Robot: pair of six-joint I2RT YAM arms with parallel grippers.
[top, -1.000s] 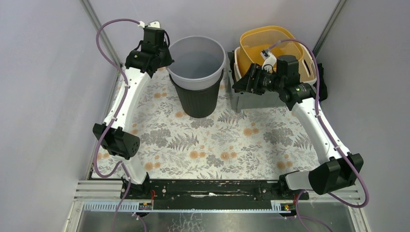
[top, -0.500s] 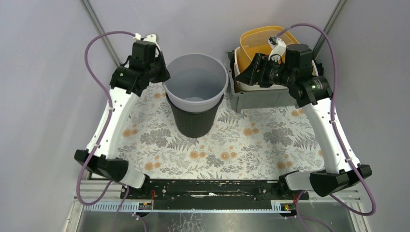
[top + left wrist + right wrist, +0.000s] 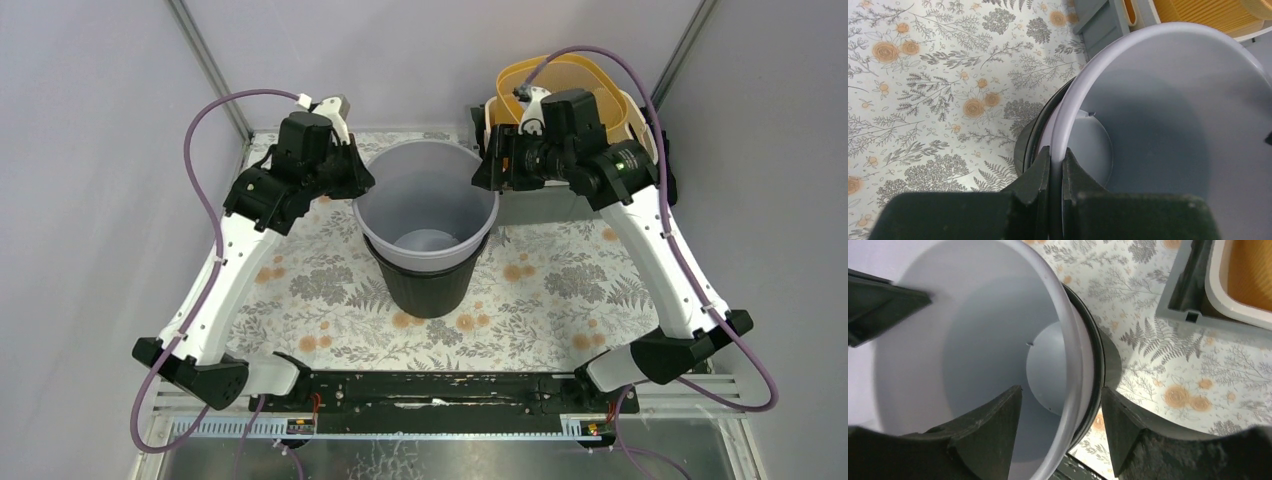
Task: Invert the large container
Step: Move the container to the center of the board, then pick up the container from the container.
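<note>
Floral mat [image 3: 540, 290], left claw [image 3: 1056, 165] pinching container [image 3: 1173, 100] — wrist-view

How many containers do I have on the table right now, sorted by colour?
Pale grey bucket: 1
Black bin: 1
Dark grey crate: 1
Cream tub: 1
Orange basket: 1
Total: 5
</note>
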